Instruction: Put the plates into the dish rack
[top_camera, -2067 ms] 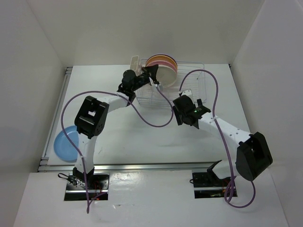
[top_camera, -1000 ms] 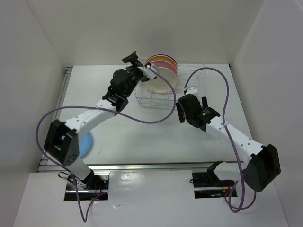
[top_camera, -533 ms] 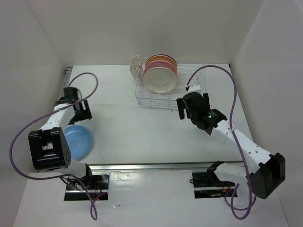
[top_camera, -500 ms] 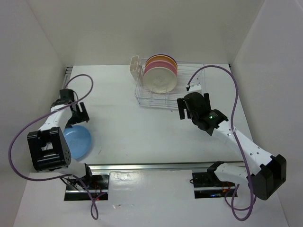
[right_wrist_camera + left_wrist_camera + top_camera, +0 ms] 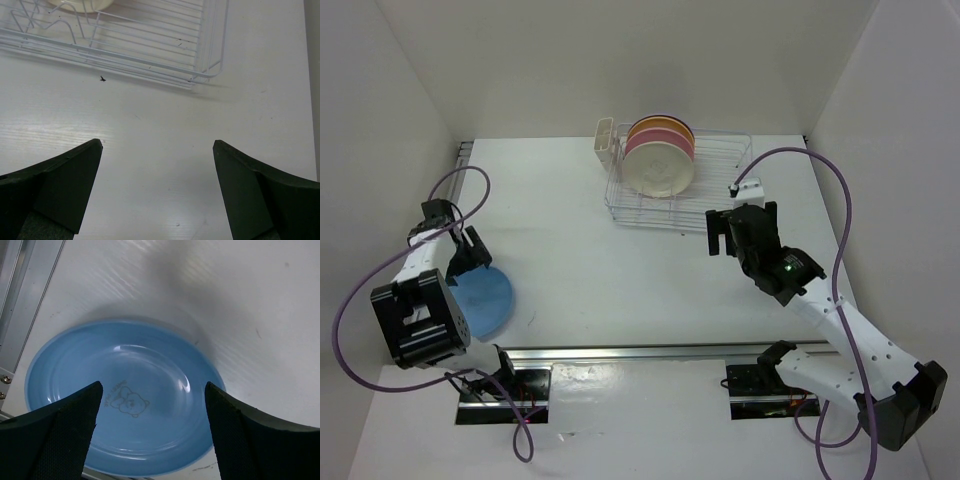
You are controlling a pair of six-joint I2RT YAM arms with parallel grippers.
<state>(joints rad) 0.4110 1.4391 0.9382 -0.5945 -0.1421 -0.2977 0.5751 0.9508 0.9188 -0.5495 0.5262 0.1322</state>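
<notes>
- Left gripper (image 5: pixel 152 390) has swung from dish rack (image 5: pixel 725 178) to over the blue plate (image 5: pixel 150 440), wide open, empty.
- Right gripper (image 5: pixel 157 145) gapes, empty.
- Four plates (image 5: pixel 658 165) racked; blue remains.

your overhead view takes in the whole table (image 5: pixel 620 260); left wrist looks closely down on the blue plate (image 5: pixel 150 380), right wrist on a corner of the dish rack (image 5: pixel 160 45).

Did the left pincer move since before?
Yes. The left pincer swung away from the rack at the back, toward the near left, and now hangs open over the blue plate.
</notes>
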